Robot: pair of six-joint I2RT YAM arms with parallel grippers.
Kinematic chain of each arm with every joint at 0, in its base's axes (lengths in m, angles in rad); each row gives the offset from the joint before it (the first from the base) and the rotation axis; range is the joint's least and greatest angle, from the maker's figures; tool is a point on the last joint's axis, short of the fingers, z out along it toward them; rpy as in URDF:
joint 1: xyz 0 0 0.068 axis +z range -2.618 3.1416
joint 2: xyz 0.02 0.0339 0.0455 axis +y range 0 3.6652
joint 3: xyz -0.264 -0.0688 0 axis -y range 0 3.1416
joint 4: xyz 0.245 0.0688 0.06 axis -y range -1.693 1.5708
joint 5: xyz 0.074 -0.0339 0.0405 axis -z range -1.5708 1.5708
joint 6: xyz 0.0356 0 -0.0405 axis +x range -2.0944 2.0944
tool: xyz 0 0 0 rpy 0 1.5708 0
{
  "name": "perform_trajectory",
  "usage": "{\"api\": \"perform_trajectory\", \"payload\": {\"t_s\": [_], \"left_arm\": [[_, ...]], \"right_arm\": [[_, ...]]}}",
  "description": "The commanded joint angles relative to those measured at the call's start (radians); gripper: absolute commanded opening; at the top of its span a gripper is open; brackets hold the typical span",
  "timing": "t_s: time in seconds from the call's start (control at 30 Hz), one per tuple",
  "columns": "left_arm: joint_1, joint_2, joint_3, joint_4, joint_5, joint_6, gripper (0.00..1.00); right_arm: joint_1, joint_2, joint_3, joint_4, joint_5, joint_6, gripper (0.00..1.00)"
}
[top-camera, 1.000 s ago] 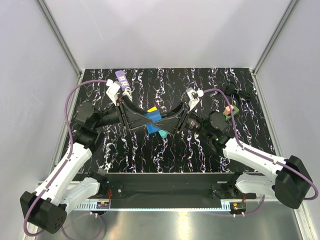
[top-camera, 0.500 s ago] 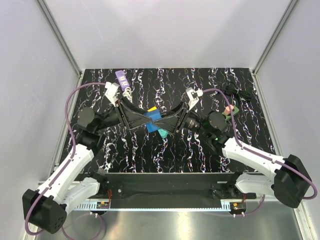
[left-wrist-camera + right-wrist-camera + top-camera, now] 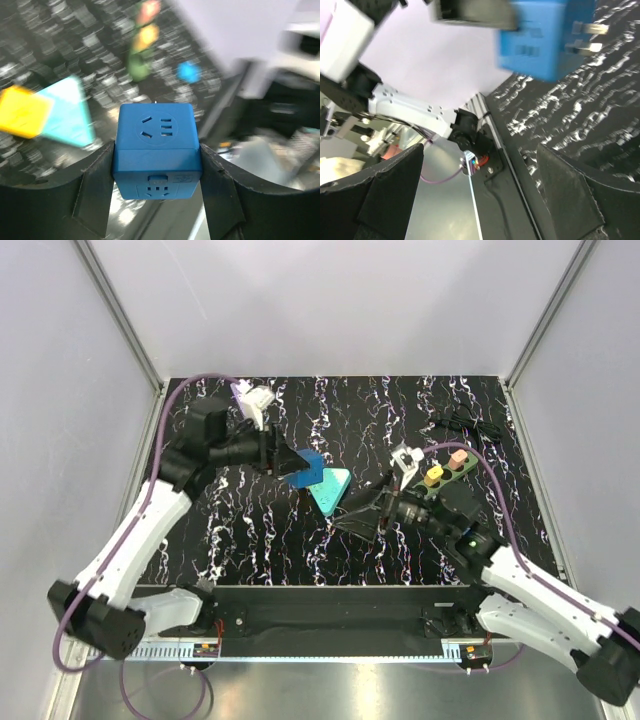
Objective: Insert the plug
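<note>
The blue cube socket point(image 3: 157, 150), with metal prongs on one side point(image 3: 545, 40), is clamped between my left gripper's fingers point(image 3: 95, 185). In the top view my left gripper point(image 3: 297, 466) holds the cube point(image 3: 308, 472) above the table's middle. My right gripper point(image 3: 358, 517) is open and empty, to the right of the cube and nearer the front, apart from it. In the right wrist view its fingers point(image 3: 375, 195) stand wide apart with nothing between them. A purple power strip point(image 3: 240, 390) shows partly behind the left wrist at the back left.
A teal triangle point(image 3: 330, 488) lies just right of the cube, with a yellow block point(image 3: 22, 112) beside it. A green holder with coloured pegs point(image 3: 440, 478) stands at the right. A black cable point(image 3: 465, 425) lies at the back right.
My right gripper has let go of the blue cube and pulled back to the right and front. My left arm has swung, still holding the cube, uncovering the teal triangle.
</note>
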Motion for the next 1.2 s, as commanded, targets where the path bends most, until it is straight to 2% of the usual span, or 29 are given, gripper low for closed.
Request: {"api": "perform_trajectory", "payload": {"t_s": [0.0, 0.03, 0.13, 0.23, 0.33, 0.5, 0.57, 0.77, 0.87, 1.03, 1.17], "left_arm": [[-0.049, 0.111, 0.122, -0.286, -0.212, 0.241, 0.00], [-0.069, 0.179, 0.193, -0.328, -0.294, 0.271, 0.00], [-0.147, 0.299, 0.322, -0.446, -0.396, 0.376, 0.00], [-0.206, 0.361, 0.396, -0.493, -0.451, 0.506, 0.00], [-0.246, 0.416, 0.427, -0.500, -0.523, 0.560, 0.00], [-0.263, 0.517, 0.438, -0.508, -0.475, 0.589, 0.00], [-0.264, 0.542, 0.439, -0.500, -0.473, 0.594, 0.00], [-0.264, 0.638, 0.490, -0.480, -0.482, 0.608, 0.00], [-0.264, 0.695, 0.522, -0.474, -0.481, 0.611, 0.00], [-0.263, 0.732, 0.522, -0.474, -0.495, 0.605, 0.00], [-0.257, 0.752, 0.519, -0.482, -0.453, 0.594, 0.00]], "right_arm": [[-0.023, -0.081, 0.048, -0.262, 0.078, -0.119, 1.00], [-0.046, -0.084, 0.065, -0.315, 0.112, -0.158, 1.00], [-0.117, -0.059, 0.111, -0.451, 0.163, -0.195, 1.00], [-0.230, 0.012, 0.146, -0.491, 0.104, -0.178, 1.00], [-0.313, 0.103, 0.174, -0.486, 0.005, -0.152, 1.00], [-0.456, 0.250, 0.240, -0.460, -0.099, -0.135, 0.97], [-0.493, 0.344, 0.281, -0.443, -0.146, -0.124, 0.93], [-0.505, 0.600, 0.361, -0.322, -0.182, -0.023, 0.68], [-0.505, 0.718, 0.399, -0.244, -0.228, 0.040, 0.59], [-0.504, 0.839, 0.479, -0.251, -0.220, 0.038, 0.58], [-0.490, 0.899, 0.498, -0.256, -0.214, 0.017, 0.59]]}}
